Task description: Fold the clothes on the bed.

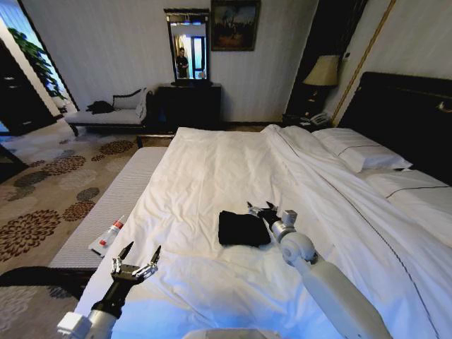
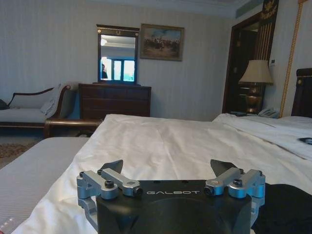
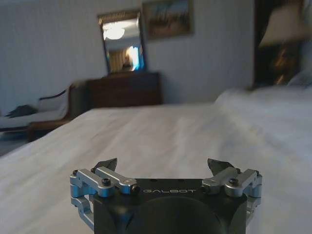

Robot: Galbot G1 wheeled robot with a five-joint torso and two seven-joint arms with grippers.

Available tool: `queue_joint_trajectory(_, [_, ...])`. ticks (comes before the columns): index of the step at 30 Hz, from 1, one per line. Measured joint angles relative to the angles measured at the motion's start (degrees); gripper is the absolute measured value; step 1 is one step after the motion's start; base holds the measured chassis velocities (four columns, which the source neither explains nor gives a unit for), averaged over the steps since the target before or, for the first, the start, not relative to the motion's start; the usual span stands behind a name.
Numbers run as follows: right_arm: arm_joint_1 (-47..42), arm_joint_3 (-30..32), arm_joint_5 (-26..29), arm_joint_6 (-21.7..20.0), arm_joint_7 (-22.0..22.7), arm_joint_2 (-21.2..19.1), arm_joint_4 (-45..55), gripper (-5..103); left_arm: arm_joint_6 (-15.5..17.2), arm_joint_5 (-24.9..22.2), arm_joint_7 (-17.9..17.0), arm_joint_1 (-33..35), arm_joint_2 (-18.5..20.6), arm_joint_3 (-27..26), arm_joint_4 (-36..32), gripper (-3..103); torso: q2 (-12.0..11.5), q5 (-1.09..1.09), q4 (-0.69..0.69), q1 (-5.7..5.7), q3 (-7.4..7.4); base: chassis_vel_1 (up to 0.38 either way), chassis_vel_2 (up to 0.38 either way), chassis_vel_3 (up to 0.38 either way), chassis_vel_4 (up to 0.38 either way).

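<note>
The clothes [image 1: 242,228] are one black garment lying in a compact folded rectangle on the white duvet of the bed [image 1: 212,169]. My right gripper [image 1: 260,209] hovers open just past the bundle's far right corner, with nothing between its fingers. In the right wrist view, the right gripper [image 3: 163,165] has its jaws spread over bare white sheet. Near the bed's left edge, my left gripper [image 1: 144,248] is open and empty, well to the left of the clothes. The left wrist view shows the left gripper [image 2: 168,168] spread wide, with the black clothes [image 2: 285,209] off to one side.
A grey bench [image 1: 106,212] runs along the bed's left side with a small white and red tube [image 1: 109,235] on it. White pillows [image 1: 360,152] and a dark headboard [image 1: 402,106] stand at the right. A chaise [image 1: 106,114], a dark dresser [image 1: 187,102] and a lamp [image 1: 323,70] line the far wall.
</note>
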Motion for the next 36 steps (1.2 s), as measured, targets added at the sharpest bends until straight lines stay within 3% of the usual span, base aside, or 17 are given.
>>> queue_joint_trajectory(2, [-5.2, 6.1, -5.9, 4.0, -3.1, 0.3, -0.2, 100, 0.0, 0.0, 0.0, 0.0, 0.0, 0.0, 0.0, 100, 0.0, -0.03, -0.02, 0.0, 0.0, 0.0, 0.0, 0.0, 0.0])
queue_joint_trajectory(3, [-5.2, 6.1, -5.9, 4.0, -3.1, 0.3, -0.2, 100, 0.0, 0.0, 0.0, 0.0, 0.0, 0.0, 0.0, 100, 0.0, -0.03, -0.02, 0.0, 0.0, 0.0, 0.0, 0.0, 0.0])
queue_joint_trajectory(5, [-11.5, 12.3, -8.6, 6.8, -5.4, 1.4, 0.8, 100, 0.0, 0.0, 0.0, 0.0, 0.0, 0.0, 0.0, 100, 0.0, 0.05, -0.05, 0.0, 0.0, 0.0, 0.0, 0.0, 0.0])
queue_joint_trajectory(7, [-17.4, 18.9, -9.0, 9.3, -7.6, 2.7, 2.3, 100, 0.0, 0.0, 0.0, 0.0, 0.0, 0.0, 0.0, 100, 0.0, 0.0, -0.06, -0.01, -0.01, 0.0, 0.0, 0.0, 0.0])
queue_joint_trajectory(12, [-27.1, 28.0, -9.0, 14.4, -11.2, 5.7, 4.9, 100, 0.0, 0.0, 0.0, 0.0, 0.0, 0.0, 0.0, 100, 0.0, -0.04, -0.03, -0.01, -0.01, 0.0, 0.0, 0.0, 0.0])
queue_joint_trajectory(16, [-33.8, 29.6, -10.5, 18.4, -13.3, 10.0, 7.5, 100, 0.0, 0.0, 0.0, 0.0, 0.0, 0.0, 0.0, 100, 0.0, 0.01, -0.06, -0.01, -0.01, 0.0, 0.0, 0.0, 0.0])
queue_joint_trajectory(24, [-37.9, 26.6, -15.5, 21.2, -14.8, 14.0, 11.0, 100, 0.0, 0.0, 0.0, 0.0, 0.0, 0.0, 0.0, 100, 0.0, -0.02, -0.03, -0.01, 0.0, 0.0, 0.0, 0.0, 0.0])
queue_joint_trajectory(27, [-39.1, 27.4, -18.8, 23.3, -15.2, 14.2, 11.4, 100, 0.0, 0.0, 0.0, 0.0, 0.0, 0.0, 0.0, 100, 0.0, -0.01, -0.02, -0.01, 0.0, 0.0, 0.0, 0.0, 0.0])
queue_joint_trajectory(36, [-39.2, 27.8, -20.0, 24.0, -14.8, 13.9, 11.5, 100, 0.0, 0.0, 0.0, 0.0, 0.0, 0.0, 0.0, 100, 0.0, 0.0, -0.02, 0.0, 0.0, 0.0, 0.0, 0.0, 0.0])
